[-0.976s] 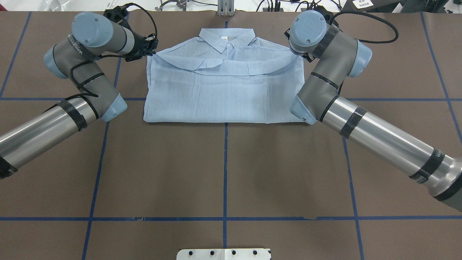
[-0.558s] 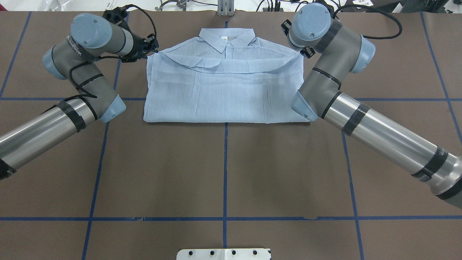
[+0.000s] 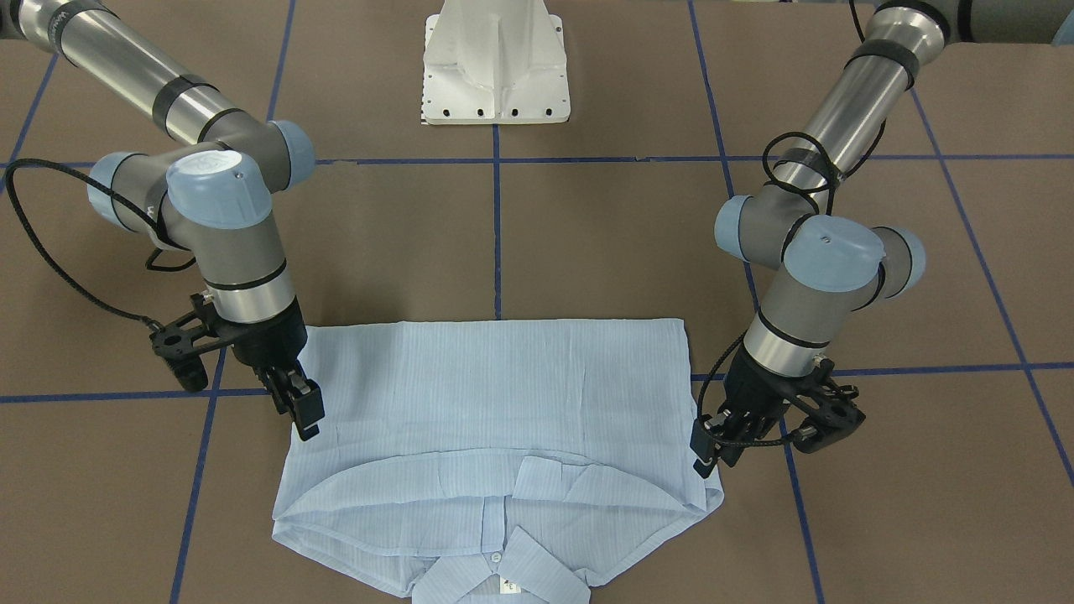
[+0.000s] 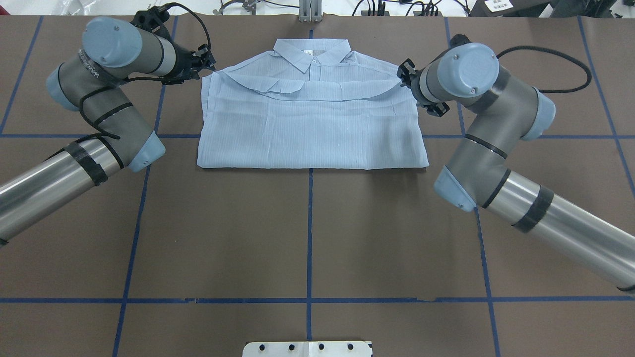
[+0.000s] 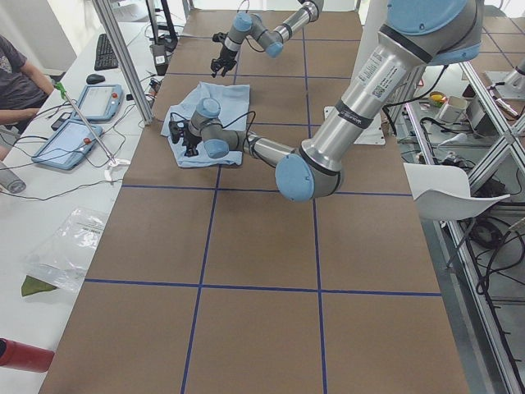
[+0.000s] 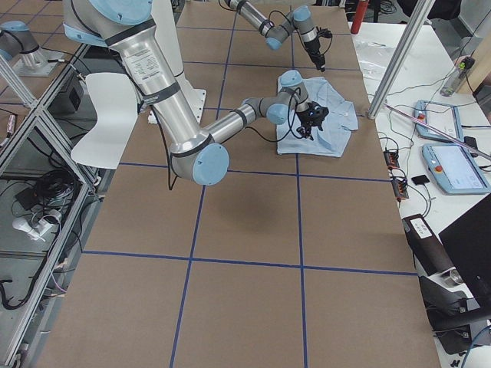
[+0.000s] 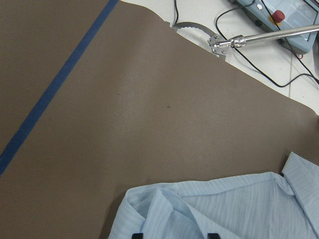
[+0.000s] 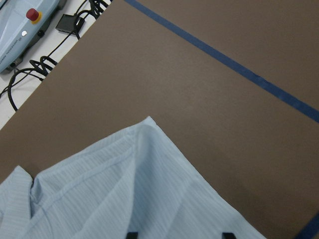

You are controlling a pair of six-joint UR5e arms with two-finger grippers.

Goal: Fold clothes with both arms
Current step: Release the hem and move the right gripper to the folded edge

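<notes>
At the far end of the bench [image 4: 307, 233], the left fingers [image 3: 703, 449] stand apart, gripping nothing, at the shirt's [image 4: 307, 124] far left corner. The left wrist view shows both tips spread with that corner's cloth lying between them; whether they touch it cannot be told. The right fingers [image 3: 302, 407] are likewise spread and hold nothing, angled down over the shirt's right edge, where the right wrist view shows pale striped cloth between the tips. Behind each pair of fingers, a grey arm with blue joint caps bends back towards the robot's side of the bench. The shirt lies flat and folded into a wide rectangle between the two arms, across the centre blue tape line [image 4: 310, 238]. Its collar [image 4: 312, 52] points away from the robot, and a curved hem is folded up just below it. The white base [image 3: 495, 63] sits at the robot's edge.
</notes>
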